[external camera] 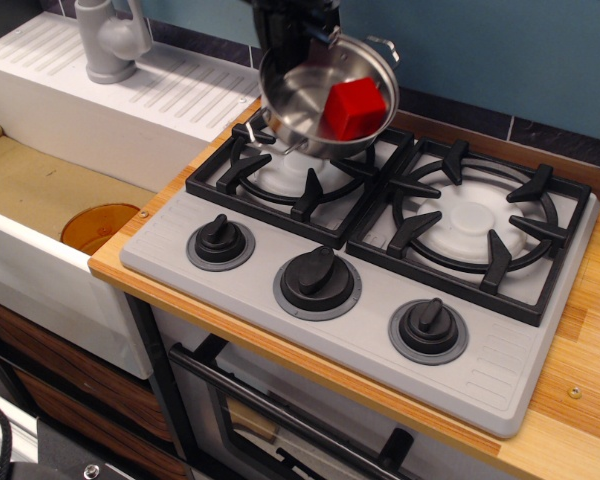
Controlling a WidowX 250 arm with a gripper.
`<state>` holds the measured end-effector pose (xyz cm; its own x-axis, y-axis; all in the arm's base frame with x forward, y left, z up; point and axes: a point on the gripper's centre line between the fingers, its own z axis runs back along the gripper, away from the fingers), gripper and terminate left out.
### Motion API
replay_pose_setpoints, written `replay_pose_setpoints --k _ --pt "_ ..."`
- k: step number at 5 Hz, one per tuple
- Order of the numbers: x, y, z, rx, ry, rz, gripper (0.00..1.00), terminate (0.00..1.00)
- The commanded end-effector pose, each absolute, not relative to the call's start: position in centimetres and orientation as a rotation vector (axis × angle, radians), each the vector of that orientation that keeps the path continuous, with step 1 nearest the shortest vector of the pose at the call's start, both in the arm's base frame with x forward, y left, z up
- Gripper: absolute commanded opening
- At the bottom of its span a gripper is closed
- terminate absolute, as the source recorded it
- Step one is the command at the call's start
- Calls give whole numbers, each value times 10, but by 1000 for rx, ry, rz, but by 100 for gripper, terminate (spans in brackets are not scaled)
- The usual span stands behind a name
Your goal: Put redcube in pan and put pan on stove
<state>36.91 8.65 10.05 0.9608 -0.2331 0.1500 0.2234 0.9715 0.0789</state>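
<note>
The shiny steel pan (305, 100) hangs tilted in the air above the back of the stove's left burner (298, 165). The red cube (354, 109) lies inside it against the lower right wall. My black gripper (290, 30) comes down from the top edge and holds the pan at its far rim; its fingertips are hidden behind the rim. The light grey stove (380, 260) with black grates and three black knobs fills the counter's middle.
A white sink unit (100, 110) with a grey tap (110, 40) stands to the left, with an orange drain disc (98, 226) in the basin. The wooden counter (580, 400) runs along the right and front. The right burner (470, 225) is bare.
</note>
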Motion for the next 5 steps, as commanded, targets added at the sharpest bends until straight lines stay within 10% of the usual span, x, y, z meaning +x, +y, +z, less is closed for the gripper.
replay_pose_setpoints --k 1,2,4,5 --pt "369 98 92 74 -233 -239 0 0" --pt "364 93 84 58 -226 -230 100 0" --pt "356 83 109 55 -185 -221 100 0" --pt "355 80 127 62 -169 -225 100 100"
